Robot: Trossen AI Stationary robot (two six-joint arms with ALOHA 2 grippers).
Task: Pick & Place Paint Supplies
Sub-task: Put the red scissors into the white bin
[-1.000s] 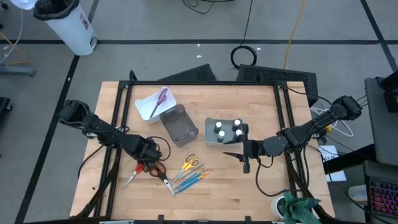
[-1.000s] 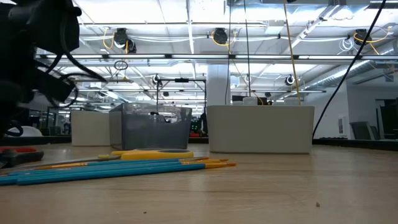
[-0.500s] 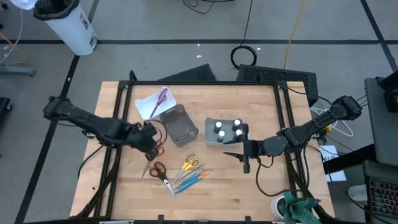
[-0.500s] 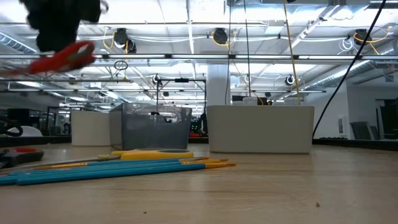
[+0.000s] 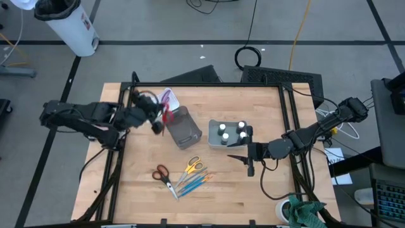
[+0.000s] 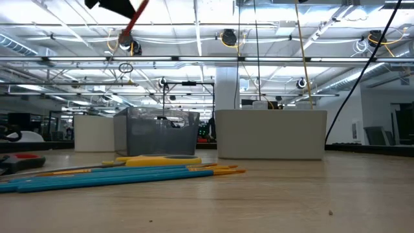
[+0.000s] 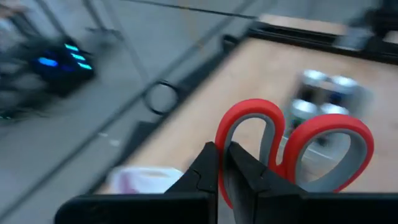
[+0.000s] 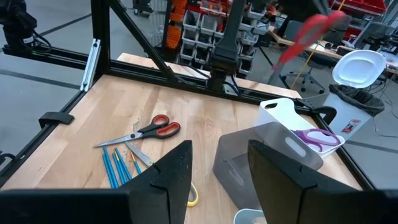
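My left gripper [image 5: 156, 118] is up in the air over the table's far left, between the white tray [image 5: 149, 101] and the grey bin [image 5: 183, 128]. It is shut on a pair of red-handled scissors [image 5: 167, 116], which show high up in the low view as red-handled scissors [image 6: 134, 16]. My right gripper [image 5: 244, 159] waits open at mid right with nothing between its fingers. A second pair of red scissors [image 5: 162, 177], yellow scissors [image 5: 192, 166] and several blue brushes [image 5: 193, 183] lie flat on the table at the near middle. My left gripper pinches the red scissors between its two shut fingers [image 7: 208, 171], at the base of one red handle loop [image 7: 229, 140]. Both loops stick out past the fingertips; the blades are hidden behind the gripper. The scissors are lifted well clear of the table, tilted.
Purple scissors [image 5: 164, 99] lie in the white tray. A tray [image 5: 215, 140] with white-capped bottles [image 5: 231, 131] stands right of the grey bin. A black frame [image 5: 209, 84] runs around the table's edges.
My left gripper has risen from the near-left table surface with the red scissors and swung toward the far edge, up to the white tray and grey bin, tipping from pointing down toward level. The scissors went from lying on the table to lifted clear.
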